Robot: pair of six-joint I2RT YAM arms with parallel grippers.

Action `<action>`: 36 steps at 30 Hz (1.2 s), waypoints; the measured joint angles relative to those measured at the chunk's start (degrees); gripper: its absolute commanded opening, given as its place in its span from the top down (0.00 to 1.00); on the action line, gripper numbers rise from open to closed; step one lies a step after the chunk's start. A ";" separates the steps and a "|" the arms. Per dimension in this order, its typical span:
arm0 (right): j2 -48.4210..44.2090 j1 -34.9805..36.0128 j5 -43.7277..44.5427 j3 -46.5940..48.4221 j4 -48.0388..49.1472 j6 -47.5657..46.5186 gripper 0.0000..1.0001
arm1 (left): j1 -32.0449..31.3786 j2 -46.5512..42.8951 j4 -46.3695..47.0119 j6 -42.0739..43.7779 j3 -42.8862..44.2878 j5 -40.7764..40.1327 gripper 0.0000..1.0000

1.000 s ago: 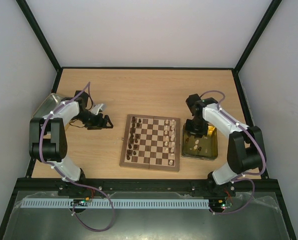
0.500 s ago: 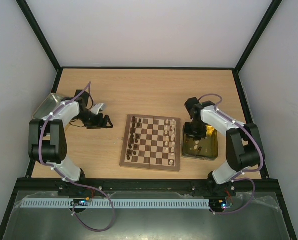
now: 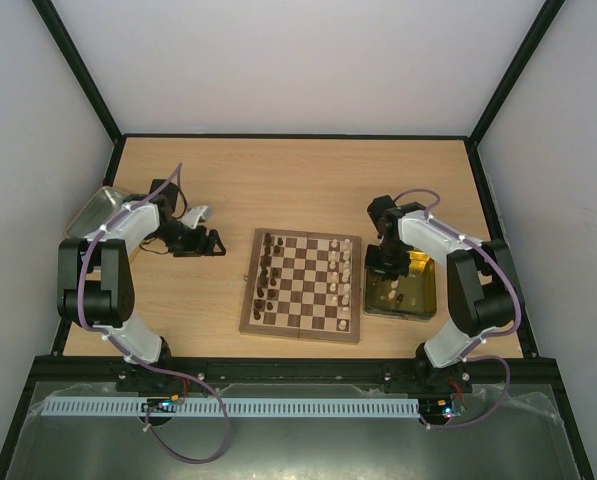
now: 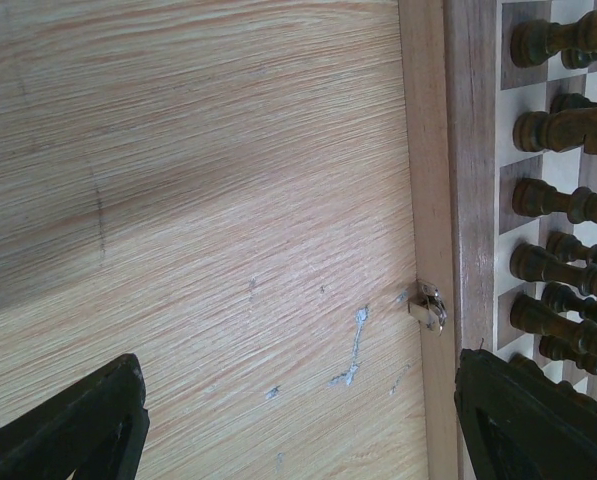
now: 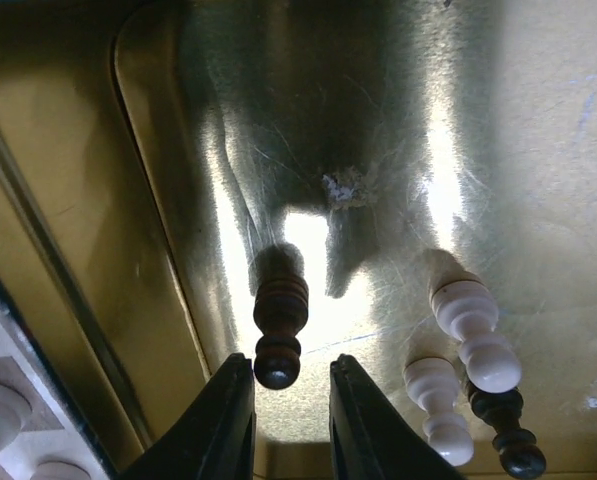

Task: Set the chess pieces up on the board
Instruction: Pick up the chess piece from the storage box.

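Right arm has folded in and dropped since a second ago, bringing the right gripper (image 3: 386,262) lower over the tray (image 3: 427,300); the left arm has not shifted.

From the right wrist, the jaws stand a little apart, either side of the rounded head of one dark piece (image 5: 280,300) on the tray floor. A sliver of light shows between that head and the right finger, so no pinch is visible. Just beside it lie two cream pieces (image 5: 473,330) and another dark one, partly cut off by the edge of the view. The tray's yellow metal is scratched and glares under the lamp.

The left gripper (image 3: 210,243) hangs wide open and empty over bare table (image 3: 308,180), left of the board (image 3: 298,333). Its wrist view shows pale wood grain with a few white scuffs, and the board's brown border with a small metal clasp (image 4: 430,305).

The board sits mid-table between the arms. Dark pieces (image 4: 563,110) line its left two columns and cream ones its right columns – seen from above, the middle squares are bare.

A grey metal tray (image 3: 96,210) rests at the table's left edge, behind the left arm. White walls (image 3: 298,60) close in three sides, framed by black posts (image 3: 78,70).
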 measured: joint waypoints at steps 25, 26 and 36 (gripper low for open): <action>-1.66 1.31 4.92 3.17 -3.52 0.13 0.98 | 0.00 -0.09 0.04 -0.02 -0.02 -0.24 0.16; -1.97 1.84 5.51 3.91 -3.93 0.22 0.98 | 0.00 -0.09 0.04 -0.02 -0.02 -0.24 0.16; 3.50 17.27 8.28 26.88 -10.80 5.07 0.98 | 0.00 -0.17 0.26 -0.02 -0.02 -0.28 0.16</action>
